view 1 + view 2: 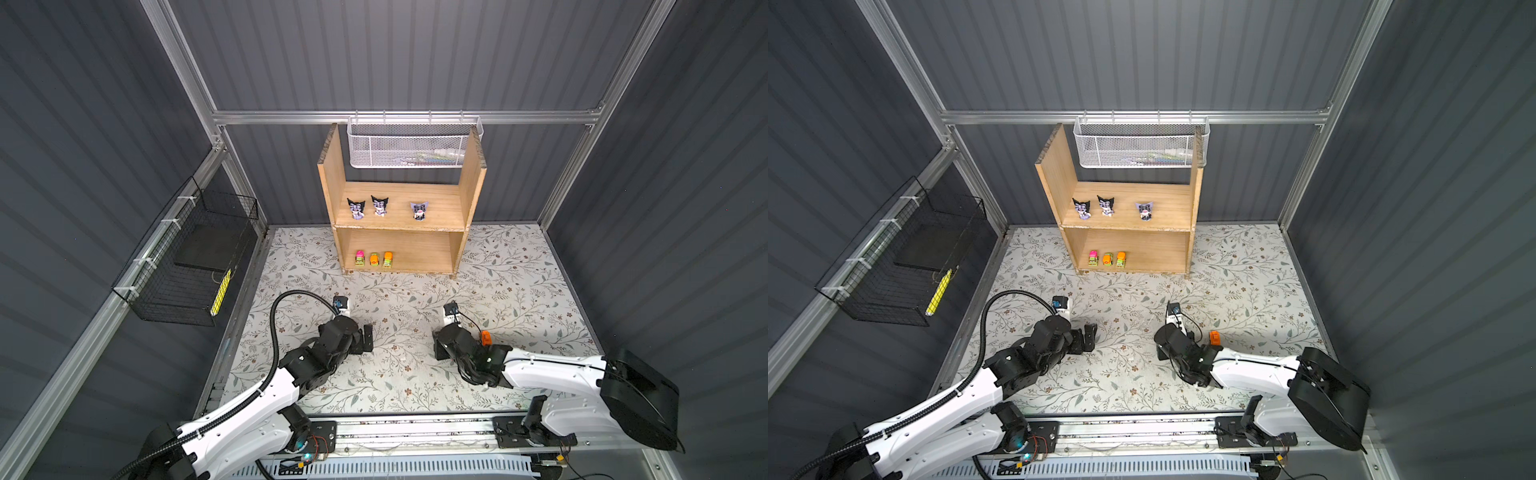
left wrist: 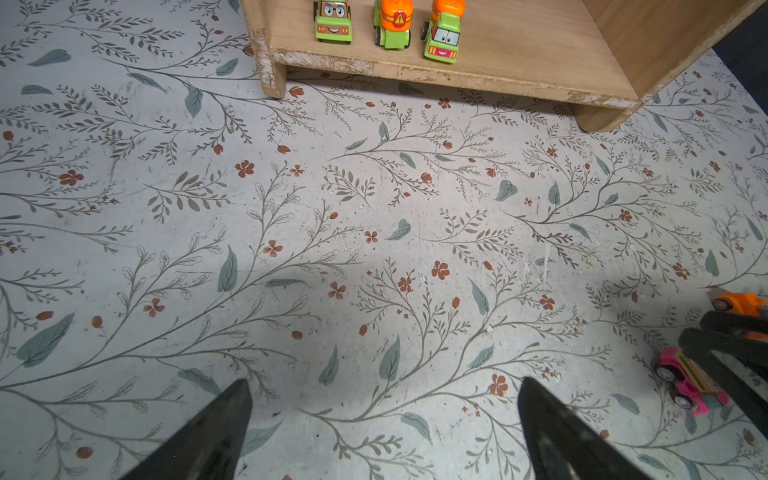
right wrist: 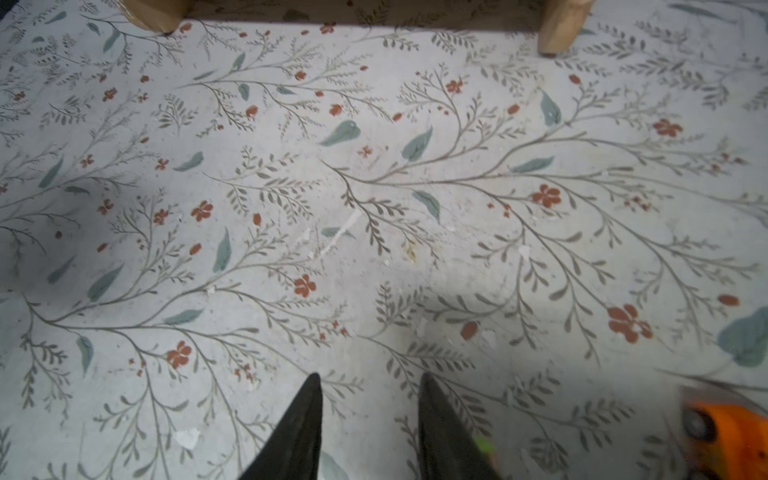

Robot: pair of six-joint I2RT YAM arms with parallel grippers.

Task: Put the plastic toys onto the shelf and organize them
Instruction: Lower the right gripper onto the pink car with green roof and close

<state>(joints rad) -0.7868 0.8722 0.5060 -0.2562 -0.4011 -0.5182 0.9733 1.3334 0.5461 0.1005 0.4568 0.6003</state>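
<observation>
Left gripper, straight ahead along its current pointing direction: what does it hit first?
Most likely the bare floral mat: the left gripper tilts down toward it, jaws open, nothing between them. The shelf lies farther along that line, though depth is hard to judge.

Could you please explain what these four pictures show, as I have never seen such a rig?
Two white-and-black robot arms stand at a floral-patterned table. Both top views look down from overhead; the remaining two pictures are taken from each arm's wrist. The light-brown wooden shelf holds three purple-and-black eared figurines on the upper tier and three partly lime-green toy cars below. An orange toy car and a pink toy car sit on the table by the right gripper, whose jaws stand close together; whether it grips anything is unclear. The left gripper is open and empty.
</observation>
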